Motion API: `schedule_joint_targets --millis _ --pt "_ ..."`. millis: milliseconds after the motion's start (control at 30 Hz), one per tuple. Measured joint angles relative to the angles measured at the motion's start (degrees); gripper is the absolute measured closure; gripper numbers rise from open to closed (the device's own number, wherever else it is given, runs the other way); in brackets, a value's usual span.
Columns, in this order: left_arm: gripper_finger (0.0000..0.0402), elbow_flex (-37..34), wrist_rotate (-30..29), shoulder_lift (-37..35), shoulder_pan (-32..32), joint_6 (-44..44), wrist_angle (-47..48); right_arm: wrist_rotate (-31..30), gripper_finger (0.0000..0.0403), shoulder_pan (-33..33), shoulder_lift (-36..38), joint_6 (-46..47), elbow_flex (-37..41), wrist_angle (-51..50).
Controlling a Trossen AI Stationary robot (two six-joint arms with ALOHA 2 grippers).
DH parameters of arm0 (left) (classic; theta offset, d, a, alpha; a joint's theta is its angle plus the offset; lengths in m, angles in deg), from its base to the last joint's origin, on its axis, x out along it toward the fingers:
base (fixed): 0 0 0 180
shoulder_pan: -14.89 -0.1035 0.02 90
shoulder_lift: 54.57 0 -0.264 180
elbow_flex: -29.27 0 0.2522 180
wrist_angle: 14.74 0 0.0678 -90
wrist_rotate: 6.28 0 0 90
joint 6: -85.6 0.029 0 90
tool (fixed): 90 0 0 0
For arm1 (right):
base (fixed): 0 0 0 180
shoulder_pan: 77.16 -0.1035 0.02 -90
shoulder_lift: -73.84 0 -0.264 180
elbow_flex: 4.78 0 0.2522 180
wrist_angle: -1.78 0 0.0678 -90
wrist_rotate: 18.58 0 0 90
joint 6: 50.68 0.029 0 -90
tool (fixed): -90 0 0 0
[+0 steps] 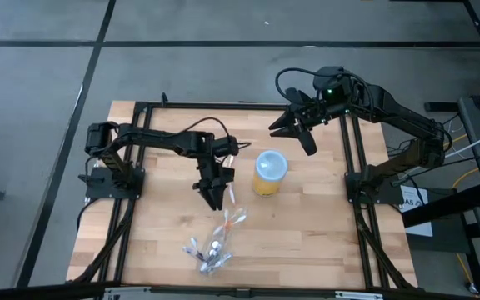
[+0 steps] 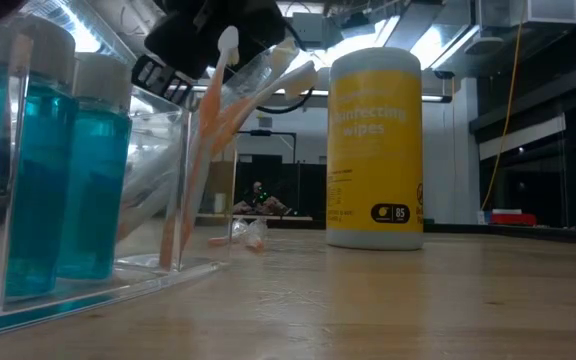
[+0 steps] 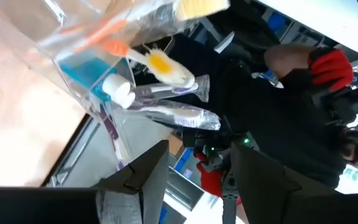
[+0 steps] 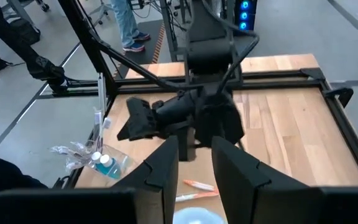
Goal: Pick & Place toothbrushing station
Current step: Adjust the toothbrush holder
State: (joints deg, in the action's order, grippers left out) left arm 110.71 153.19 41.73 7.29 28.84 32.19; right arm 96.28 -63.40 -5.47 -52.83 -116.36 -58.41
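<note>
The wooden table [image 1: 323,225] is carrying the whole station, and the yellow canister [image 1: 269,173] with the pale-blue top is serving as the landmark; in the low view it is standing upright and its label reads "wipes" [image 2: 375,148].

The left gripper [image 1: 216,197] is hanging just left of the canister, pointing down toward the table's front edge. In the left wrist view its two fingers [image 3: 143,177] are standing apart with a clear gap between them and nothing is sitting in that gap.

The clear box [image 1: 209,248] is standing on the table in front of the canister and a little to its left, below the left gripper's tips. The low view is showing it up close: teal tubes [image 2: 96,175] are standing upright inside it, and orange-handled toothbrushes [image 2: 208,120] with pale heads are leaning against its clear wall. The gripper is not touching the box.

The right gripper [image 1: 294,127] is hovering behind the canister and slightly to its right, above the table's far edge. Its fingers [image 4: 163,168] are sitting at a narrow gap, holding nothing. Two more orange-and-white toothbrushes [image 4: 199,185] are lying flat on the wood just beside the canister, on its left.
</note>
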Motion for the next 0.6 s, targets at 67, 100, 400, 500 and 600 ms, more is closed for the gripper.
schedule_joint_targets --millis 67,100,400,500,600 --pt "0.0233 0.0 -0.5 -0.5 -0.5 2.0 0.7 -0.2 0.0302 0.0 0.0 0.0 0.0 -1.1" --pt "0.0233 0.0 -1.1 -0.8 -0.7 3.2 1.2 -0.6 0.0302 0.0 0.0 0.0 0.0 -1.8" --pt "0.0233 0.0 -26.9 -2.9 0.4 26.1 24.3 -6.2 0.0302 0.0 0.0 -1.3 0.0 -11.0" --pt "0.0233 0.0 -36.6 -3.9 2.5 28.3 26.5 -6.7 0.0302 0.0 0.3 -0.7 0.0 -12.2" --pt "0.0234 0.0 -44.6 -4.5 4.9 28.6 26.7 -7.5 0.0302 0.0 0.6 0.7 0.0 -12.8"
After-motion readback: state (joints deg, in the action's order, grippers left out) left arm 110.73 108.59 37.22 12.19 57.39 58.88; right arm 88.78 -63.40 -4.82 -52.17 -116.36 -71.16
